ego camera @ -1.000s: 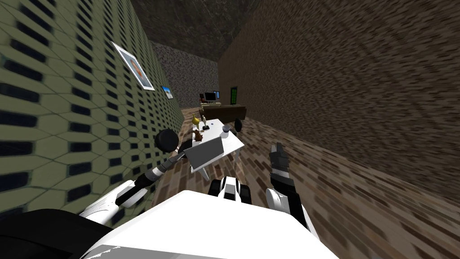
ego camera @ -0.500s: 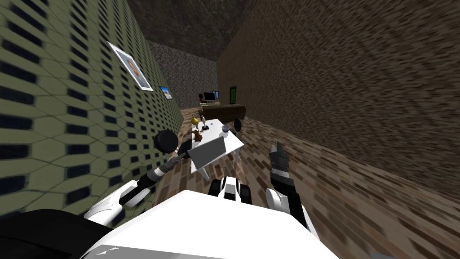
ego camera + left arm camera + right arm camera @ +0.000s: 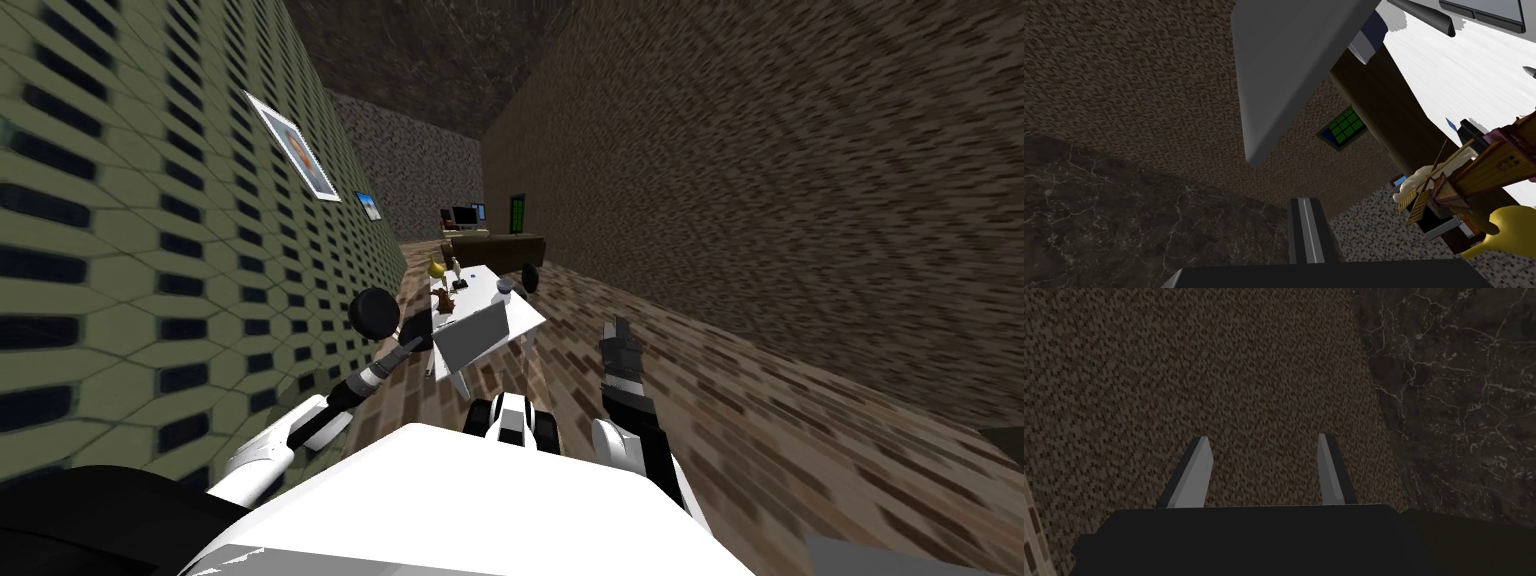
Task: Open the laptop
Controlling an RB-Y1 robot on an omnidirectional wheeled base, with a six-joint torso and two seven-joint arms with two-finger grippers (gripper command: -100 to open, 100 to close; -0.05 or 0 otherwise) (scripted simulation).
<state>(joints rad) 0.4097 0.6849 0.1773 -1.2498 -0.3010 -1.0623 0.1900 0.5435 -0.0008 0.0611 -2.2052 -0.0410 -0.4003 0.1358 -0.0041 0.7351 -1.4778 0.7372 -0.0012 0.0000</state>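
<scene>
Laptop lid (image 3: pixel 470 335) at worktop (image 3: pixel 525 318) near edge seems swung further down than 1 s ago; closing under way. Left jaws together near lid, right jaws apart.

White casing along the upper left arm (image 3: pixel 340 395), then dark joints and a wrist ringed in grey and white. On the right arm (image 3: pixel 628 385), a rounded white shell low down, a black forearm with pale bands and a dark, blocky hand. On the right gripper (image 3: pixel 1263 438), two thin, light grey, blade-like fingers (image 3: pixel 1194 480) with dark edges, set on a black box. On the left gripper (image 3: pixel 1305 201), the same black box and grey blades with a pale centre line.
</scene>
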